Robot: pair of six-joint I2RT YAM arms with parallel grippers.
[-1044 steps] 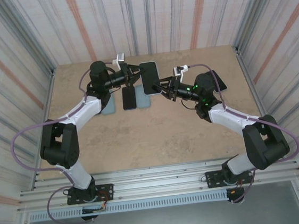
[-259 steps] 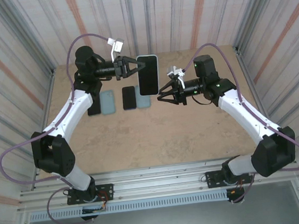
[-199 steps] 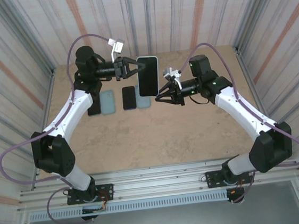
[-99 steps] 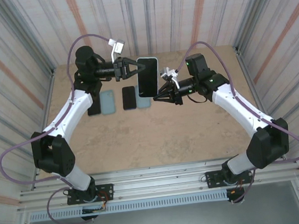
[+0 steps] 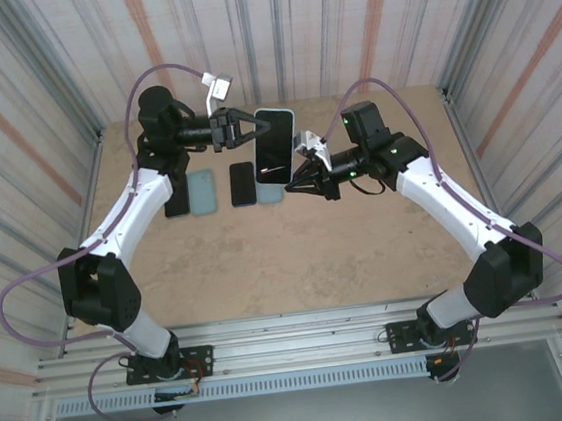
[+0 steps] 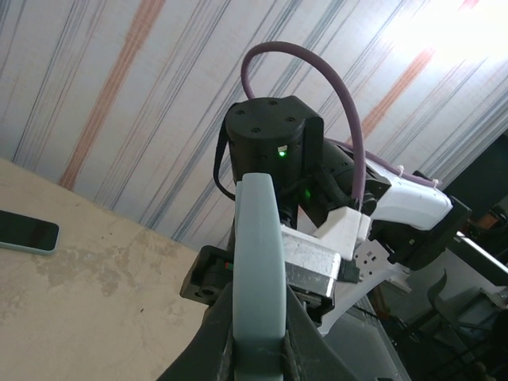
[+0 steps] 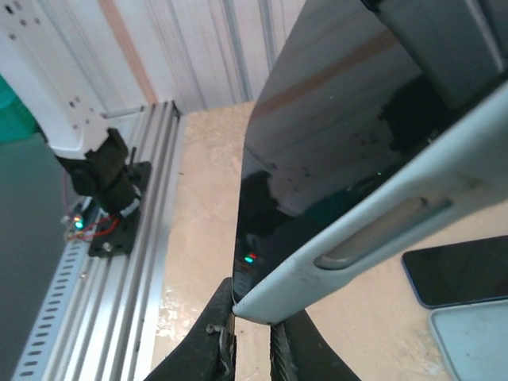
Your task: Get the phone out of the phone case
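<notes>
Both tools have hold of the cased phone, up in mid-air!

The left tool [image 5: 250, 128] is clamped on the top end of the pale phone case [image 7: 357, 238], held aloft above the worktop [image 5: 296, 259]. The phone [image 5: 273, 156] is seated inside it, dark screen showing. And there's the right tool [image 5: 294, 181], pinched tight on the case's lower corner. Down on the worktop lies a row of spares, among them a dark spare phone [image 5: 243, 182] and a pale spare case [image 5: 202, 191].
</notes>
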